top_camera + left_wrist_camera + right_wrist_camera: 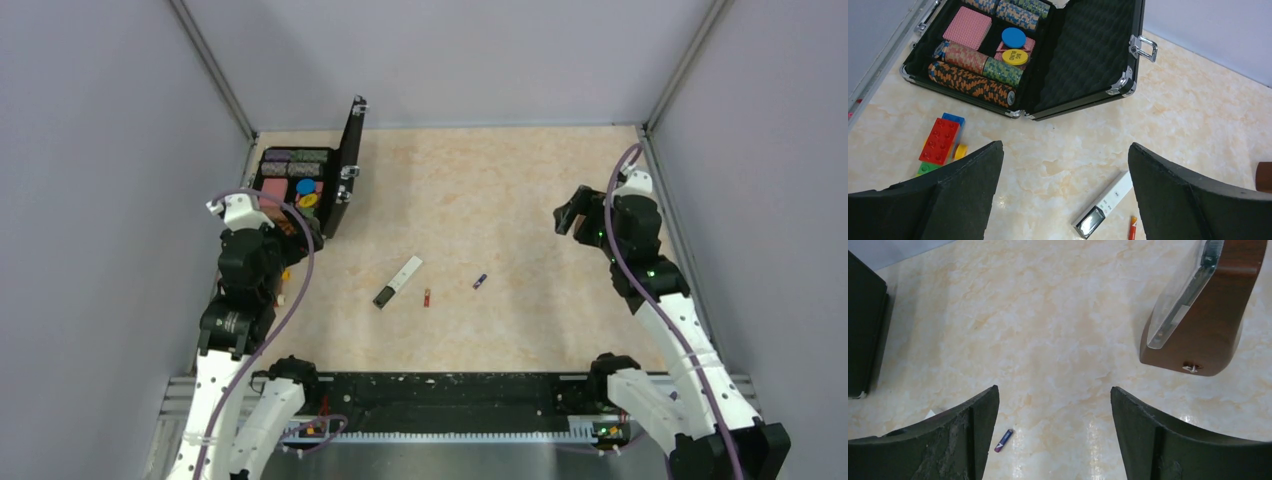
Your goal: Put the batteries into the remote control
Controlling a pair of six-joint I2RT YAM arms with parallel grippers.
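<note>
At the far left corner of the desk [520, 200], a black case [1088, 55] is seen open, its lid raised. Rows of poker chips [973, 82], red-backed cards [967, 27], a blue disc [1013, 37] and a yellow disc [1015, 56] are held inside. Toy blocks [940, 140] are laid just beside its near edge.

Near the desk's middle lies the remote control [398, 281]. The reddish battery [427, 297] is found near its dark end and the purple battery [480, 281] further right, each apart from the others, with open desk around them.

The left pincer [1064, 147] and right pincer [1054, 388] are spread wide, grasping nothing. A wooden metronome [1208, 315] is seen beyond the right one.
</note>
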